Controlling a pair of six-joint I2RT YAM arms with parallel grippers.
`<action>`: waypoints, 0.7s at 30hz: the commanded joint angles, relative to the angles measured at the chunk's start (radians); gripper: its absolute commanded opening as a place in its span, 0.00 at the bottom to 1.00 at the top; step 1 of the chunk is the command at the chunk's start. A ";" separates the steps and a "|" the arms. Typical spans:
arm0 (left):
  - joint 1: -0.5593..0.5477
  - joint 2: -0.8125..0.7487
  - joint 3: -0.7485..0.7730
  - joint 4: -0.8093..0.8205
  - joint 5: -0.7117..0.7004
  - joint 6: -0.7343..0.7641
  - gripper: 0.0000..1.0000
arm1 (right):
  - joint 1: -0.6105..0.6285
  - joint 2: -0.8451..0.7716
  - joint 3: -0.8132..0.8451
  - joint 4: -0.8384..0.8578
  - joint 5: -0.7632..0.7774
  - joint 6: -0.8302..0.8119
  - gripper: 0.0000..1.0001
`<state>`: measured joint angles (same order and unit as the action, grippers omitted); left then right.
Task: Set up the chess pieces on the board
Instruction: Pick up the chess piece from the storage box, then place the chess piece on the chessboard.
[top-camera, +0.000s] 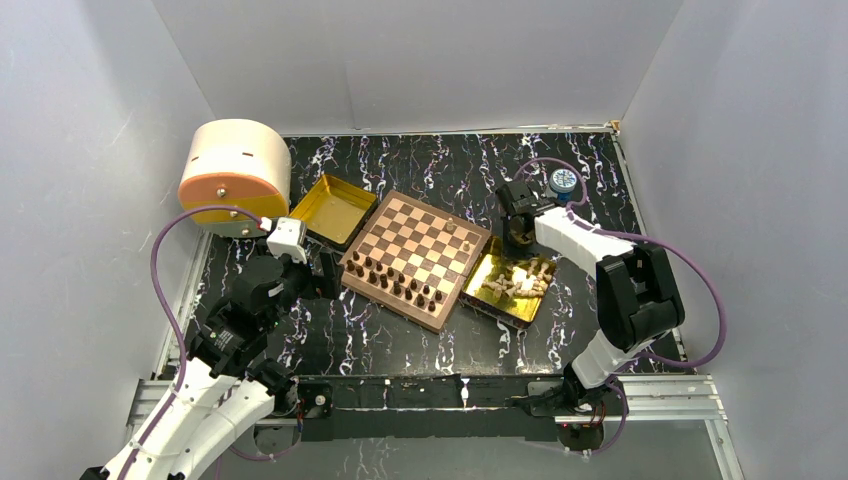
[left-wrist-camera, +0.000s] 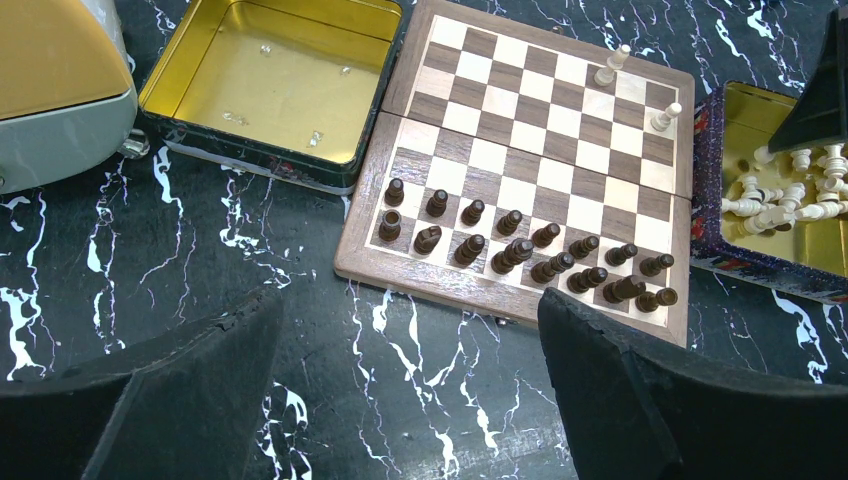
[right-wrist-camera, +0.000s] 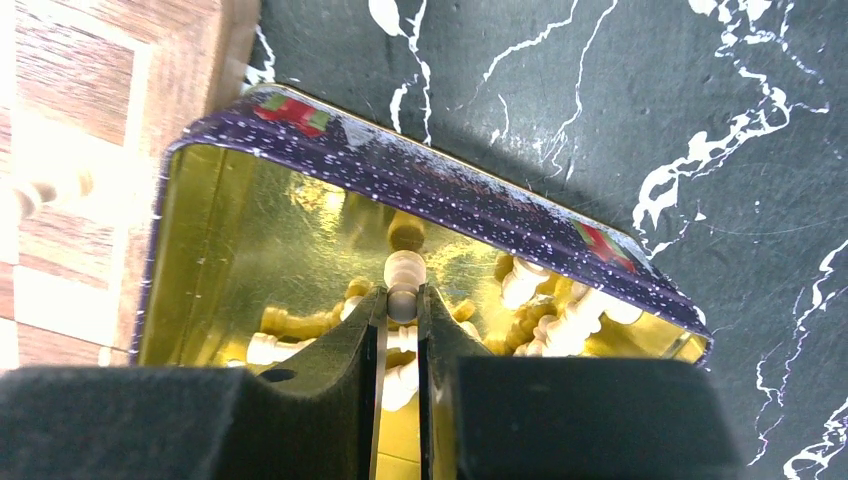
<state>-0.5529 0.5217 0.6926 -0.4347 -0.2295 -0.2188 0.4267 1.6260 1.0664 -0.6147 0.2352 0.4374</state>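
Observation:
The board lies mid-table. Dark chess pieces stand in two rows along its near side, and two light pieces stand near its far right corner. More light pieces lie heaped in a gold tray right of the board. Over that tray my right gripper is shut on one light piece, pinched at its tips. My left gripper hangs open over the bare table just in front of the board's near-left edge, holding nothing.
A second gold tray stands at the board's far left with only specks in it. A cream and orange drum sits at the back left. A small blue round object lies behind the right gripper.

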 joint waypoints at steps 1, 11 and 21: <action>-0.004 -0.002 -0.010 0.003 -0.024 0.012 0.95 | 0.002 -0.050 0.091 -0.055 -0.003 -0.014 0.18; -0.004 0.004 -0.009 0.003 -0.018 0.010 0.95 | 0.060 -0.066 0.247 -0.119 -0.050 -0.023 0.18; -0.004 0.001 -0.010 0.003 -0.021 0.010 0.95 | 0.169 0.053 0.430 -0.146 -0.053 -0.033 0.18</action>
<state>-0.5529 0.5243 0.6926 -0.4351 -0.2291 -0.2188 0.5568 1.6276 1.4200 -0.7380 0.1871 0.4152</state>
